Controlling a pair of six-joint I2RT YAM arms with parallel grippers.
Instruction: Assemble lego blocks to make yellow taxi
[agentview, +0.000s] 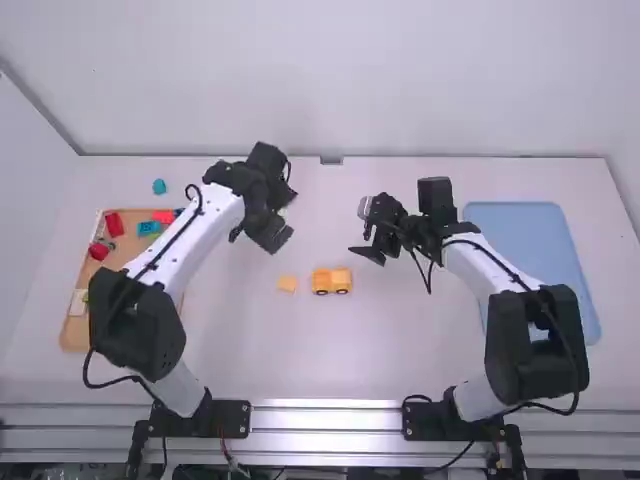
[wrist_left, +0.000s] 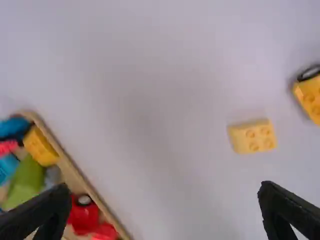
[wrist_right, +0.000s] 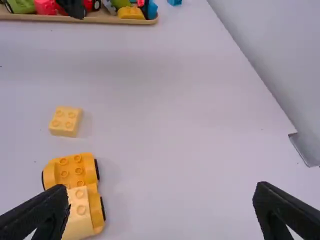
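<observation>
My left gripper (agentview: 268, 235) hangs over the table, up and to the left of the pale yellow block; in the left wrist view the left gripper (wrist_left: 165, 210) is open with nothing between its fingers. Right of the car, my right gripper (agentview: 372, 238) is held above the table; the right gripper (wrist_right: 160, 210) is open too in its wrist view. The yellow car (agentview: 332, 281) stands on wheels at mid-table, a paler block (wrist_right: 77, 215) on one end of the car base (wrist_right: 72, 170). Apart from it, a loose pale yellow block (agentview: 287, 283) lies studs up (wrist_left: 253, 137).
A wooden tray (agentview: 75, 333) with several coloured bricks, among them a yellow one (wrist_left: 41, 146), lies at the left under the left arm. A blue piece (agentview: 159, 186) sits behind it. A light blue tray (agentview: 530, 245) lies at the right.
</observation>
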